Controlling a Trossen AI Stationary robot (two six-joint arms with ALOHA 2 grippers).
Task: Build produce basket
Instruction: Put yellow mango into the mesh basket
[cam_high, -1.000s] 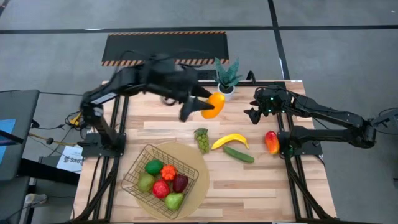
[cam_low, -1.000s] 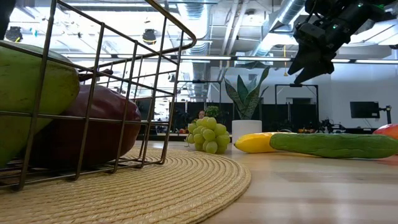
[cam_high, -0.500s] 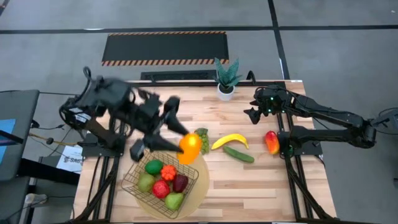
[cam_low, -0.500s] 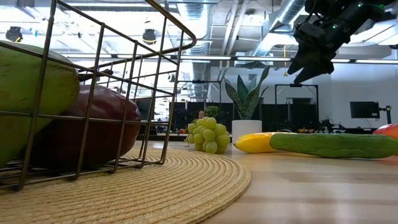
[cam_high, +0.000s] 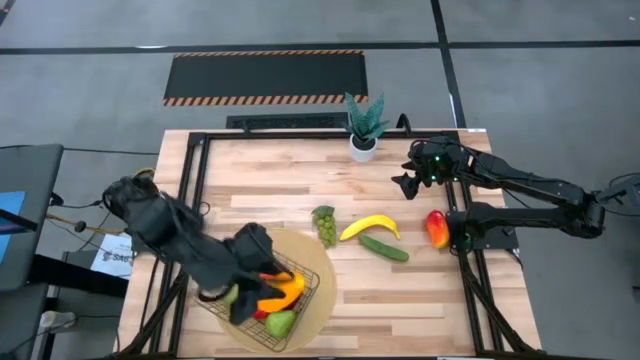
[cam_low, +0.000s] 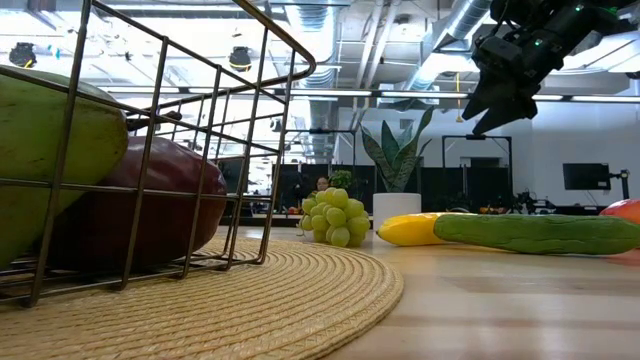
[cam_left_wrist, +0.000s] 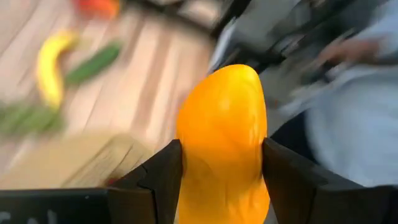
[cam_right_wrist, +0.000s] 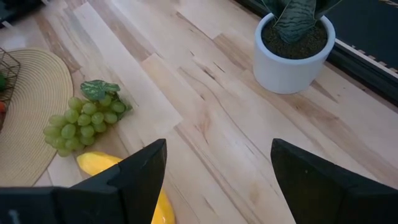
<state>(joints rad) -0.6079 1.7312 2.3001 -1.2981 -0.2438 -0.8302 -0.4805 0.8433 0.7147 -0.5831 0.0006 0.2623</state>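
Note:
My left gripper (cam_high: 272, 293) is over the golden wire basket (cam_high: 222, 300) near the table's front left, shut on an orange-yellow oblong fruit (cam_left_wrist: 221, 130). The basket stands on a round tan mat (cam_high: 322, 262) and holds a green pear (cam_low: 50, 160), a dark red fruit (cam_low: 150, 210) and other produce. Green grapes (cam_high: 323, 222), a banana (cam_high: 370, 226), a cucumber (cam_high: 384, 247) and a red-orange mango (cam_high: 437, 228) lie on the wooden table. My right gripper (cam_high: 405, 185) hangs open above the table's far right, touching nothing. My left gripper pinches the orange-yellow fruit between its two fingers (cam_left_wrist: 163, 177), one on each of its opposite long sides (cam_left_wrist: 186, 155). The fruit's rounded end sticks out past the fingertips. It is lifted clear, above the produce in the basket.
A spiky green plant in a white pot (cam_high: 364, 128) stands at the table's far edge, close to my right gripper. Bare wood lies between the mat and the near right corner.
My left gripper has swung with the orange-yellow fruit from beside the plant at the far edge toward the near left, turning and sinking a little, and now hangs over the basket. The fruit has stayed between its fingers.

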